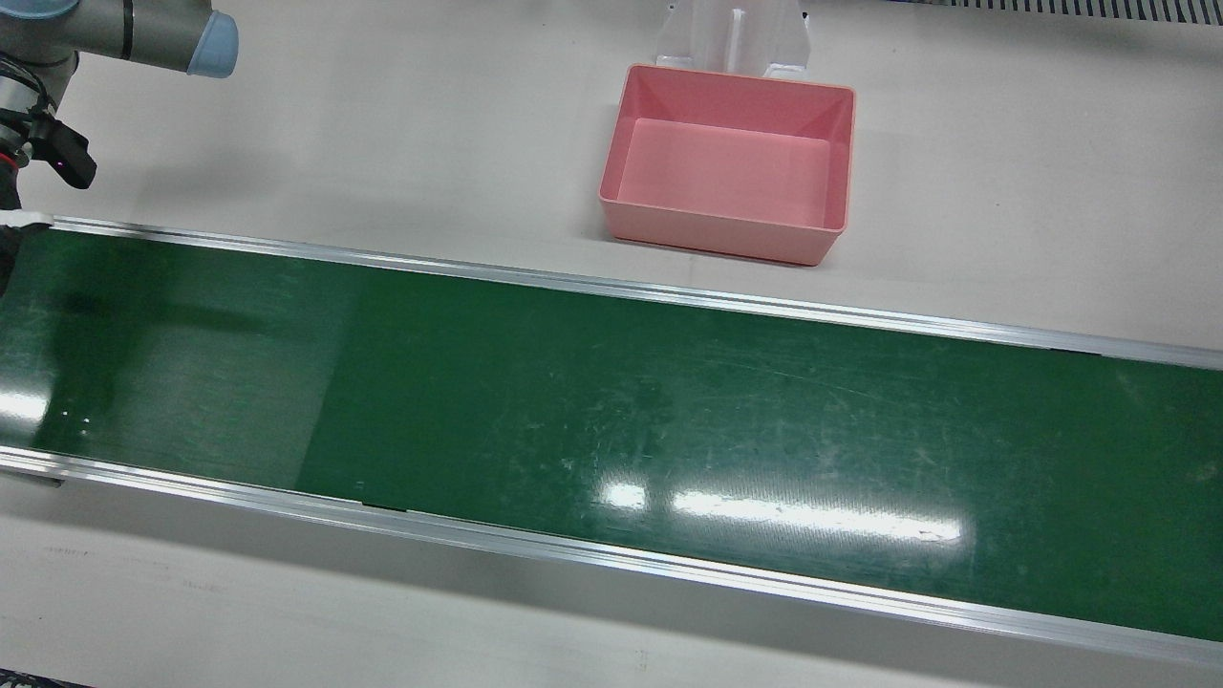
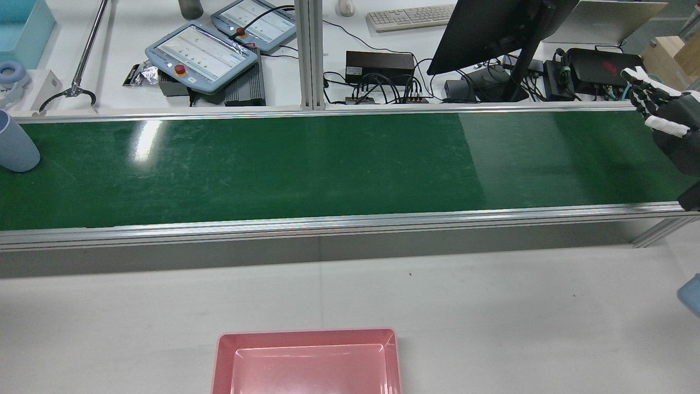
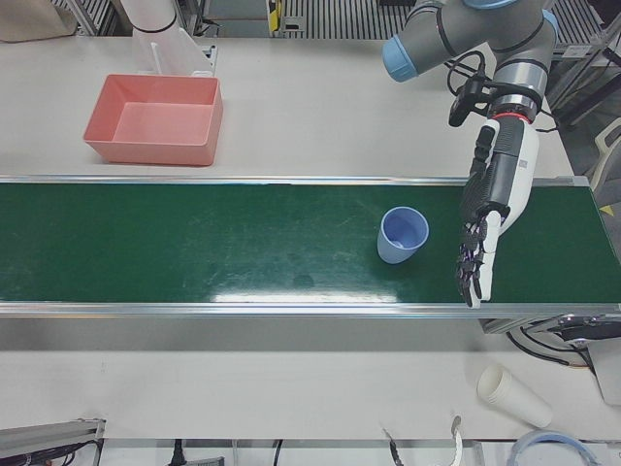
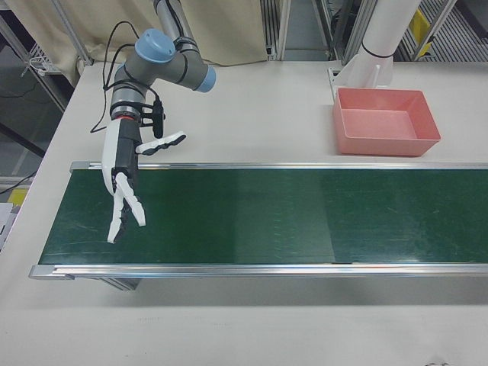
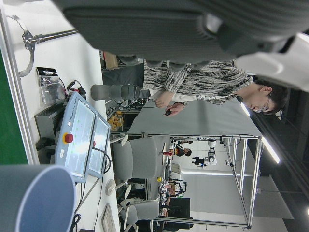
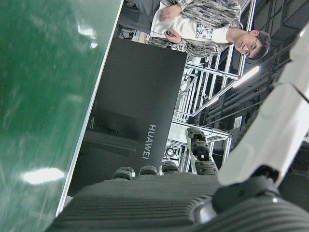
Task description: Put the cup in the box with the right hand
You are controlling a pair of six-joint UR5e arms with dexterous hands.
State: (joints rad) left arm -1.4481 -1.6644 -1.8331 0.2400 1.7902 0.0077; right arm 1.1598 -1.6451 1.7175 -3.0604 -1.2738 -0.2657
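A pale blue cup (image 3: 402, 235) stands upright on the green belt (image 3: 194, 243), towards the left arm's end. It also shows at the rear view's left edge (image 2: 16, 143) and in the left hand view (image 5: 34, 198). My left hand (image 3: 490, 218) is open and empty, fingers straight, just beside the cup without touching it. My right hand (image 4: 126, 179) is open and empty, fingers spread, over the belt's opposite end, far from the cup; it also shows in the rear view (image 2: 664, 117). The pink box (image 1: 731, 162) is empty on the table beside the belt.
The belt has raised aluminium rails (image 1: 611, 287) along both sides. A white pedestal (image 1: 734, 33) stands right behind the box. A stack of white paper cups (image 3: 512, 396) lies on the operators' table. Monitor, pendants and cables (image 2: 219, 49) lie beyond the belt.
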